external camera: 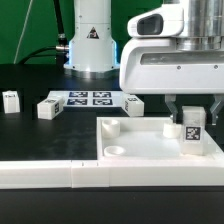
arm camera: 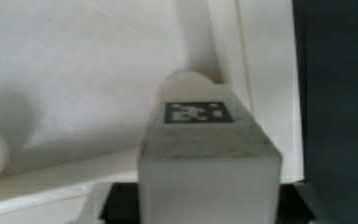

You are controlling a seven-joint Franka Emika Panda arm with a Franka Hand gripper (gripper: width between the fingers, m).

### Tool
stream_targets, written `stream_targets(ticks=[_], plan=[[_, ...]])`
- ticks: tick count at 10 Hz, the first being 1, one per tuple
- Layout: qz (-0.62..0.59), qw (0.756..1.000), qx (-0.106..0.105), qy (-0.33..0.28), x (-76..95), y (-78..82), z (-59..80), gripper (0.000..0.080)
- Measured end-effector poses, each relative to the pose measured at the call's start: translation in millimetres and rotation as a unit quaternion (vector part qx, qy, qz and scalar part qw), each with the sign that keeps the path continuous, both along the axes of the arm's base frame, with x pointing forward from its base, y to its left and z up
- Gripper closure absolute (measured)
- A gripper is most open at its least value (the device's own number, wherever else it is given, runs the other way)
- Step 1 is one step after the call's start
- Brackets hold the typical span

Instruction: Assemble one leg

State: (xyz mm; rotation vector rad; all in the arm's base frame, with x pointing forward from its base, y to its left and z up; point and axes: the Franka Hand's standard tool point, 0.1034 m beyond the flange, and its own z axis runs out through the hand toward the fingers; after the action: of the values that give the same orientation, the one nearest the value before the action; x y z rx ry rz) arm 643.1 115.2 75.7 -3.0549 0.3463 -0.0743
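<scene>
Nearest me, a long white plastic bar (external camera: pixel 60 172) lies along the black surface (external camera: pixel 30 135). Behind it, my end effector (external camera: pixel 192 128) is closed on the small white tagged cuboid leg (external camera: pixel 192 132), upright on the large white square panel (external camera: pixel 150 140). Farther back lies the flat marker board (external camera: pixel 92 98).

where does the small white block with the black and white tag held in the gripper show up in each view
Exterior view: the small white plastic leg block with its square tag stands between the gripper fingers at the exterior view's right, on the large white square panel.
Wrist view: the same block fills the centre, tag facing the camera, the panel behind it.
Shared landmark: the block's black-and-white tag.
</scene>
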Motion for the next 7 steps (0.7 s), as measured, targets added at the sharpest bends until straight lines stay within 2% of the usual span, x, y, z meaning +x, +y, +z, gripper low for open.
stream_targets(ticks=[1,2,3,5,7], plan=[[-0.001,1.000,0.000,0.000,0.0,0.0,0.0,0.0509],[-0.098,0.995,0.012,0.003,0.2,-0.5,-0.5,0.0509],[-0.142,0.990,0.015,0.005,0.1,-1.1,-0.8,0.0509],[-0.268,0.963,0.033,0.014,-0.8,-4.0,-1.3,0.0509],[-0.339,0.940,0.038,0.021,-1.7,-4.9,-1.0,0.0507]])
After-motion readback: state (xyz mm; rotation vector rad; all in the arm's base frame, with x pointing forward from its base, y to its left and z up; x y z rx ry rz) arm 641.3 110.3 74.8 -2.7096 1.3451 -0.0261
